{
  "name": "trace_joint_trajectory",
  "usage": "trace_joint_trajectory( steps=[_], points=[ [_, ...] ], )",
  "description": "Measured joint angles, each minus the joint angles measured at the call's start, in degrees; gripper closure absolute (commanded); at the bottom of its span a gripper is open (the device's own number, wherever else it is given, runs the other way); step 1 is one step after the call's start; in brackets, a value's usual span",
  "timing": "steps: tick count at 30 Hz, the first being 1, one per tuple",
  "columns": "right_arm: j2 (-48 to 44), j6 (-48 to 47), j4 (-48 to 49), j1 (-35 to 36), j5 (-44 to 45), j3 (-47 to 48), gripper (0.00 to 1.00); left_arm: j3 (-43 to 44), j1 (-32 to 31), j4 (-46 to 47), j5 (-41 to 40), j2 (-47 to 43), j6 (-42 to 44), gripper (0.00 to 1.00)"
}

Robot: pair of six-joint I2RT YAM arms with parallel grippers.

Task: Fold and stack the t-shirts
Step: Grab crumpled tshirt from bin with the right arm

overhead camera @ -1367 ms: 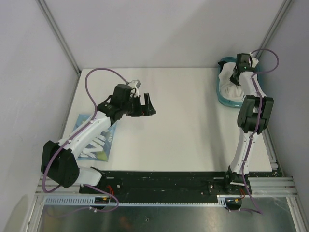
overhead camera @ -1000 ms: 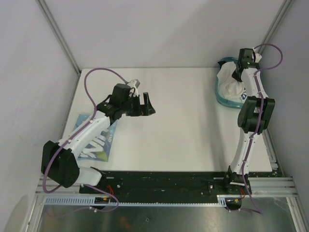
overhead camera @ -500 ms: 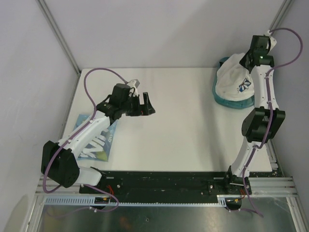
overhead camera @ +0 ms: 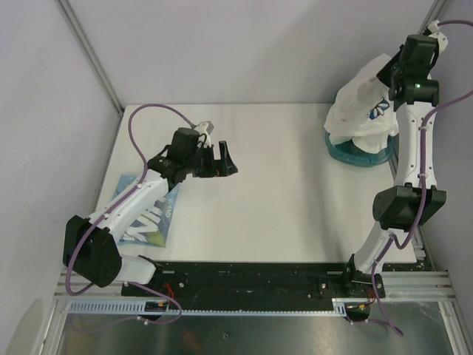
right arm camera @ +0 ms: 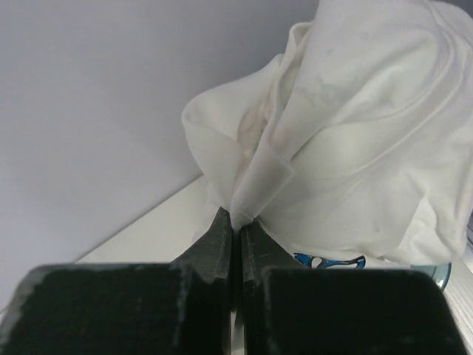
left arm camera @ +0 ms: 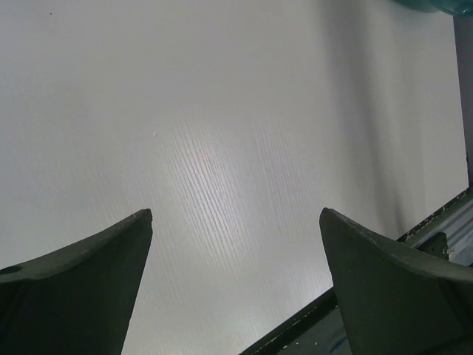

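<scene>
White tee (overhead camera: 358, 111) is pinched in my right gripper (right arm camera: 236, 219), dangling over the teal bin (overhead camera: 353, 154). My left gripper (overhead camera: 227, 160) is wide open above the table (overhead camera: 295, 196).

The white table (overhead camera: 281, 192) carries a teal bin (overhead camera: 355, 155) — and, well apart from the bin toward the near-left, a folded t-shirt (overhead camera: 159, 228).

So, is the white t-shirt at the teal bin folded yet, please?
Not folded: the white t-shirt hangs bunched from the right gripper, jaws shut on a pinch of cloth, its lower part over the teal bin.
</scene>
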Motion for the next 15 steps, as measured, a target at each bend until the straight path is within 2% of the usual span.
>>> trace_joint_trajectory(
  steps=[15],
  points=[
    [0.46,0.52,1.68,-0.09,0.07,4.28,0.99,-0.02,0.0,0.26,0.02,0.0,0.0,0.01]
  ],
)
